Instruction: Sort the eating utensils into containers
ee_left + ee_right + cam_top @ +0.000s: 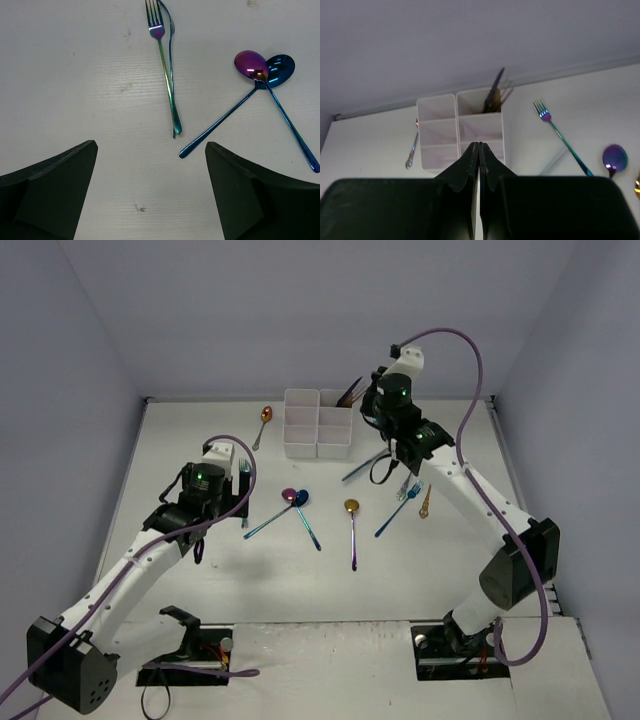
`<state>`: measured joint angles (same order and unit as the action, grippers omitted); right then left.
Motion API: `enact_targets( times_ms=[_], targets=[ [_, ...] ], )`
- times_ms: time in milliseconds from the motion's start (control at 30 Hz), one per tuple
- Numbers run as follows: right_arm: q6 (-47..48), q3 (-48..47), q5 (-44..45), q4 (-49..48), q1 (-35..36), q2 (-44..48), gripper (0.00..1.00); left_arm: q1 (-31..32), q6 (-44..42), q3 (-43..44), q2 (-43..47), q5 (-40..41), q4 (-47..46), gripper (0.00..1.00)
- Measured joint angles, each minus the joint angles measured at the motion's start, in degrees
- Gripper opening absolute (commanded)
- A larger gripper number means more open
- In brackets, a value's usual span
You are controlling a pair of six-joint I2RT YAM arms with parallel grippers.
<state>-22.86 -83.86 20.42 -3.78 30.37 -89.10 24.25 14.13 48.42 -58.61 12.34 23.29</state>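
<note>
White plastic containers (330,450) stand at the far middle of the worktop (300,580), with dark utensils (350,392) leaning in the far-right compartment. The left end effector (150,145) hangs wide open above an iridescent fork (162,65), and a slim blue utensil (171,65) lies tight against it. That fork looks like the next pick. The end effector should straddle the handle crosswise and close on one piece, not both. A purple spoon (251,64) and a blue spoon (281,67) lie crossed just to one side, so drift that way risks nudging them. The right end effector (479,146) is pinched fully closed, facing the containers. It does not nip the blue knife (362,467) seen beside it from above. A gold spoon (265,417) lies left of the containers.
</note>
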Motion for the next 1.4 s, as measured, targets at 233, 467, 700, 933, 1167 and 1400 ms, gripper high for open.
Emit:
enact_targets(
  times_ms=[233,467,700,933,1167,1400],
  targets=[
    [2.8,-1.7,-5.8,-1.0,-3.6,-4.4,0.33,0.0,0.0,0.0,0.6,0.9,0.0,0.88],
    [-1.1,7.5,-9.1,6.0,-9.8,-6.7,0.48,0.0,0.0,0.0,1.1,1.3,0.0,0.87],
    [-4.1,6.7,-10.8,7.7,-8.9,-17.0,0.48,0.0,0.0,0.0,0.6,0.5,0.0,0.87],
    [-5.2,2.9,-10.7,7.8,-8.5,-26.5,0.47,0.0,0.0,0.0,-0.2,-2.4,-0.4,0.87],
    [-10.5,-0.2,-5.4,6.9,-7.8,-29.9,0.47,0.0,0.0,0.0,-0.8,-2.9,-0.4,0.87],
    [-13.8,-3.8,-2.3,5.7,-7.8,-34.1,0.47,0.0,0.0,0.0,-0.9,-2.9,-0.3,0.87]
  ],
)
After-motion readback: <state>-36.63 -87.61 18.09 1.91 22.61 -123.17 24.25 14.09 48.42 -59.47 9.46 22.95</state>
